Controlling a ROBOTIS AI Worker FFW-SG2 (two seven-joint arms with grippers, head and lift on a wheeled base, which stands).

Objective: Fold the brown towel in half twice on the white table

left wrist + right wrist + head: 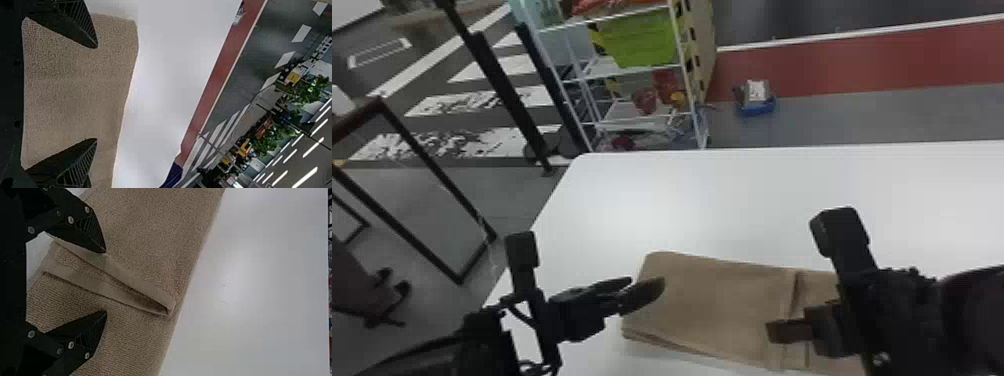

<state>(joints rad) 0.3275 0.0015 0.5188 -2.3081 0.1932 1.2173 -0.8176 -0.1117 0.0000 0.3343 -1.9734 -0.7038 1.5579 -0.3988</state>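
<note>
The brown towel lies in a layered strip near the front of the white table, with a hemmed edge crossing it toward the right. My left gripper is over the towel's left end. In the left wrist view, the left gripper stands open with the towel beyond its fingers. My right gripper is over the hemmed edge. The right wrist view shows the right gripper open, its parted fingers on either side of the hems of the towel.
Behind the table's far left corner stands a white wire shelf with a green bin. A small blue-based item lies on the floor behind the table. Dark-framed panels stand at the left.
</note>
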